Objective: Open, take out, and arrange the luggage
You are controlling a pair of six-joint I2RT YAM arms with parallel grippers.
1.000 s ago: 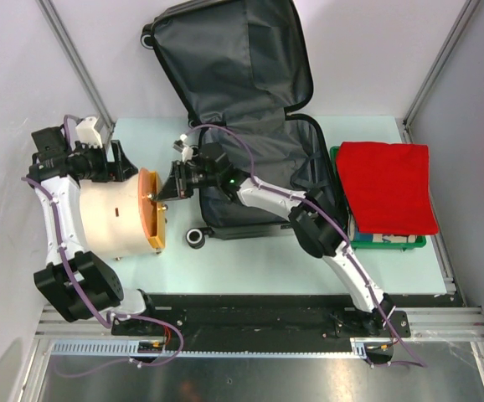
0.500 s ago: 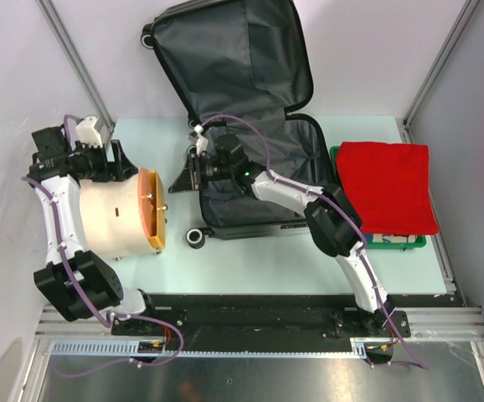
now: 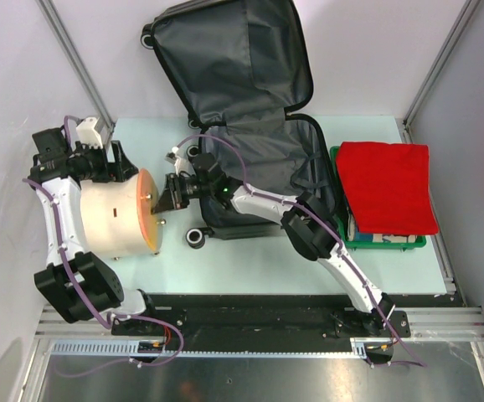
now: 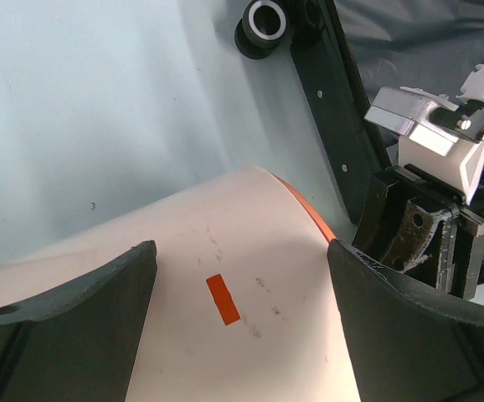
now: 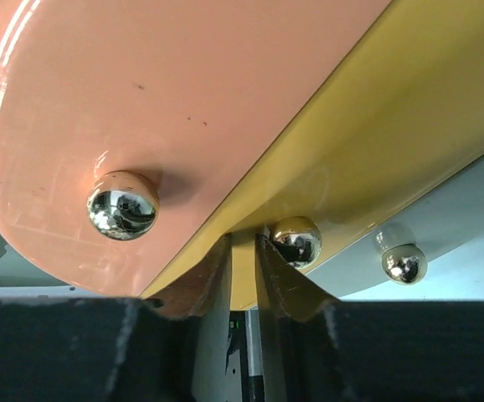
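Note:
The luggage [image 3: 250,159] lies open at the back of the table, its dark grey lining showing and its lid [image 3: 234,59] propped upright; one black wheel [image 3: 195,238] [image 4: 265,18] points toward me. Left of it a beige cylinder [image 3: 112,218] [image 4: 183,251] lies on its side, orange face [image 3: 150,209] [image 5: 183,84] toward the luggage. My left gripper [image 3: 116,163] [image 4: 242,251] is spread wide open over the cylinder's curved side. My right gripper [image 3: 165,199] [image 5: 242,243] is at the orange face, its jaws nearly shut against the yellow rim [image 5: 376,109].
A green bin [image 3: 382,243] covered by a red cloth [image 3: 388,184] stands right of the luggage. Metal frame posts [image 3: 74,59] [image 3: 439,67] rise at both back corners. Shiny round studs [image 5: 122,203] stick out of the orange face. The pale table [image 3: 259,260] ends just ahead of the arm bases.
My right gripper pulled back toward the luggage, then returned to the orange face lower down. The face, ajar before, now lies closer against the cylinder. The left arm has not moved.

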